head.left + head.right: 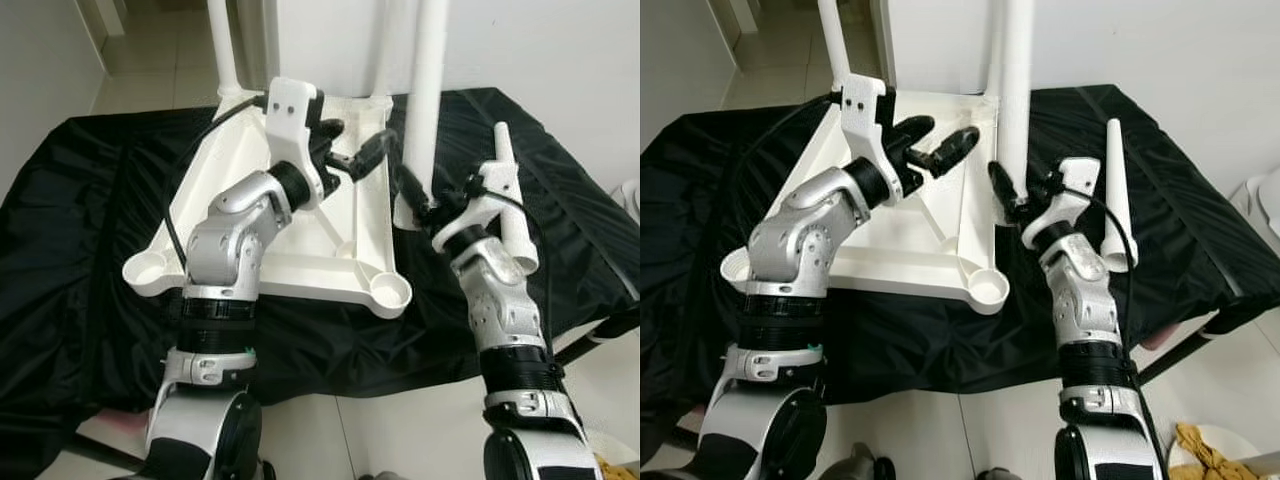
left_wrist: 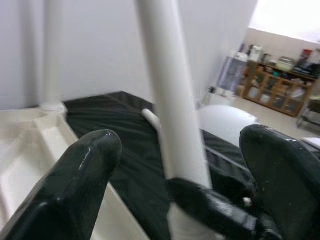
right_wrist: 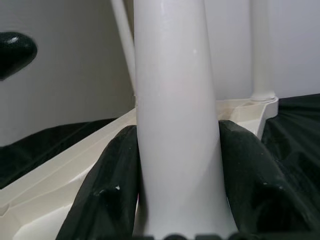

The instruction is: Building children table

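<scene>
You are looking down at a white table top [image 1: 300,215] lying upside down on a black cloth [image 1: 90,200] spread over a work table. Its ribbed underside faces up, with a round empty socket at the near left corner [image 1: 145,268] and another at the near right corner [image 1: 390,290]. Two legs stand upright in the far corners, and a third upright leg [image 1: 428,90] rises at the right edge of the top.

Your right gripper [image 1: 1012,198] sits low at the base of that third leg, and its fingers [image 3: 107,185] are closed against both sides of it, the white tube pressed between the black pads in the right wrist view.

Your left gripper [image 1: 352,150] is raised over the far right part of the table top, just left of the same leg. Its jaws are spread wide with nothing between them; in the left wrist view the leg stands beyond the gap of the two fingers [image 2: 82,170], not touched by them.

A loose fourth leg [image 1: 1117,195] lies on the cloth to the right of your right arm, its narrow tip pointing away from you, apart from the table top
</scene>
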{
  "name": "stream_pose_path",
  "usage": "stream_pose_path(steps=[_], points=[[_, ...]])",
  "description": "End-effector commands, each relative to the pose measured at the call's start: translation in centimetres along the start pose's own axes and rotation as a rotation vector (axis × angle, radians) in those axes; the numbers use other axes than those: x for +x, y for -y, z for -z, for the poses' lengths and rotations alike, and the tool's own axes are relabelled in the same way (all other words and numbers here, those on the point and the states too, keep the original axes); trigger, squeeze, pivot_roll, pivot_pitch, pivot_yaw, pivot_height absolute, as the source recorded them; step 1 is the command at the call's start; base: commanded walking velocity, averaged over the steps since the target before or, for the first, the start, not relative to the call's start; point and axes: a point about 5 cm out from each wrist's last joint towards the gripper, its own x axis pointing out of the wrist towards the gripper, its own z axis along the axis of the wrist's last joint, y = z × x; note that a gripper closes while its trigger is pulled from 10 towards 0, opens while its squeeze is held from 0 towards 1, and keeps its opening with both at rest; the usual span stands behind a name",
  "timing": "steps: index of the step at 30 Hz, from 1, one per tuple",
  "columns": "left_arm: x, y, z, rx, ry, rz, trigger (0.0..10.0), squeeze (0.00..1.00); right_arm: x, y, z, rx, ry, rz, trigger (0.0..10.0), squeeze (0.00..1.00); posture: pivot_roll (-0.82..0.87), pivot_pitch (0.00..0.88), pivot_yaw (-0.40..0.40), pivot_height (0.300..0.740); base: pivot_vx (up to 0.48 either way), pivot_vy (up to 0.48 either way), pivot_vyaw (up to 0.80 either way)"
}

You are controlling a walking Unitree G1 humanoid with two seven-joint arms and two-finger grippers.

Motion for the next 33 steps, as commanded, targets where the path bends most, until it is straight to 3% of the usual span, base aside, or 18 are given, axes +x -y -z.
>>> stream_pose_path(steps=[1,2,3,8,16,20,26,30,33], points=[[0.3,1.9,0.5,-0.045,0.004,0.185,10.0,1.00,0.0,-0.3,-0.6,-0.021,0.033,-0.032,10.0,0.00,-0.10,0.000,0.029,0.740,0.000,0.000,0.00],[0.4,2.3,0.3,-0.026,-0.009,0.213,10.0,1.00,-0.1,-0.5,-0.6,-0.030,0.030,-0.061,10.0,0.00,-0.10,0.000,0.032,0.740,0.000,0.000,0.00],[0.6,2.6,0.1,-0.022,-0.022,0.240,10.0,0.00,-0.2,-0.7,-0.6,-0.049,0.024,-0.098,10.0,0.00,-0.09,0.000,0.033,0.740,0.000,0.000,0.00],[1.0,2.4,0.2,-0.020,-0.057,0.250,10.0,0.00,-0.3,-1.3,-0.6,-0.091,0.020,-0.166,10.0,0.00,-0.10,0.000,0.040,0.740,0.000,0.000,0.00],[1.7,1.0,0.8,-0.022,-0.139,0.126,10.0,0.00,-0.3,-2.2,-0.3,-0.121,0.015,-0.260,10.0,0.00,-0.10,0.000,0.037,0.740,0.000,0.000,0.00],[2.1,-0.1,0.3,-0.072,-0.178,0.062,10.0,0.00,-0.5,-2.8,0.0,-0.130,-0.003,-0.316,10.0,0.00,-0.10,0.000,0.032,0.740,0.000,0.000,0.00],[2.3,-0.4,0.1,-0.080,-0.182,0.052,10.0,0.00,-0.6,-2.9,0.2,-0.133,-0.003,-0.331,10.0,0.00,-0.10,0.000,0.032,0.740,0.000,0.000,0.00],[3.1,-2.0,-2.7,-0.139,-0.128,-0.002,10.0,0.00,-1.0,-3.0,0.7,-0.149,-0.024,-0.338,10.0,0.00,-0.11,0.000,0.037,0.740,0.000,0.000,0.00],[3.2,-2.3,-3.3,-0.174,-0.121,-0.010,10.0,0.00,-1.1,-2.9,0.8,-0.160,-0.030,-0.336,10.0,0.00,-0.11,0.000,0.041,0.740,0.000,0.000,0.00]])
